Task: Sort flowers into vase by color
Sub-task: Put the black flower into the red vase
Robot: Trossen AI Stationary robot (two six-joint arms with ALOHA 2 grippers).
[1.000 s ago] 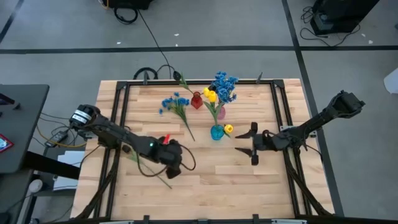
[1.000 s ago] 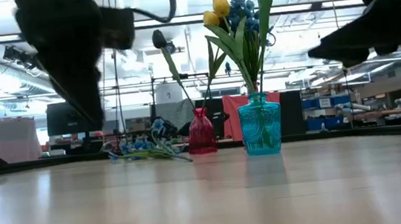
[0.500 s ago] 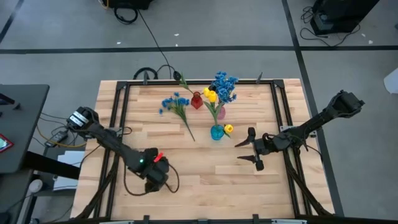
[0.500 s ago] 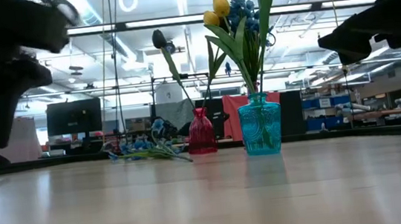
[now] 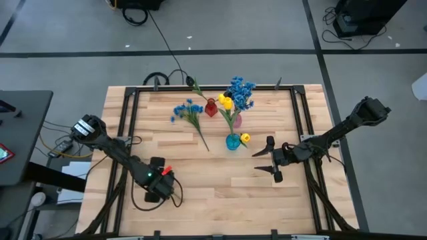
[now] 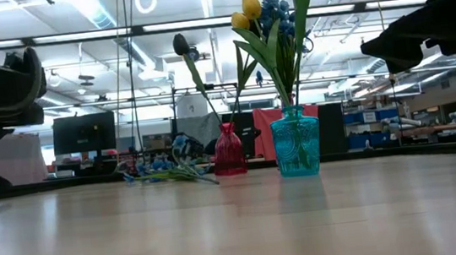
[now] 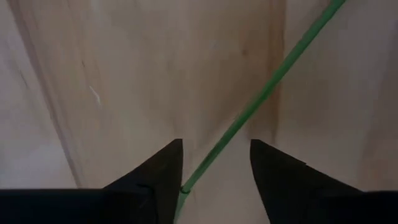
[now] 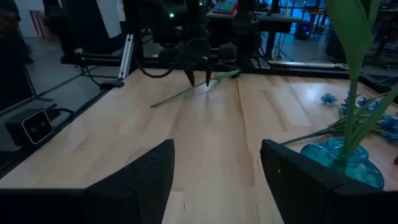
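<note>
Flowers with green plastic stems are what we sort here, using the teal glass vase [image 5: 232, 141] as our landmark.

From above, we see yellow buds [image 5: 227, 103] standing in the teal vase, with a bushy blue spray [image 5: 241, 92] behind them. One loose blue spray [image 5: 188, 111] lies on the wooden table [image 5: 220, 193], off to the left of the teal vase. We think some sorting is done, and this blue spray is left. The left gripper [image 5: 159, 189] is low near the front edge, well apart from the teal vase. The right gripper [image 5: 267, 160] hovers just right of it, fingers spread and empty.

Level with the table, the teal vase holds leaves and yellow buds, and a red glass vase [image 6: 230, 159] beside it holds a dark bloom [image 6: 181, 44].

Past the left wrist, a thin green stem [image 7: 261, 93] runs between the two fingers. They do not pinch it yet.

Past the right wrist, the stem [image 8: 186, 91] lies at the far gripper's tips.

We can read no writing.
</note>
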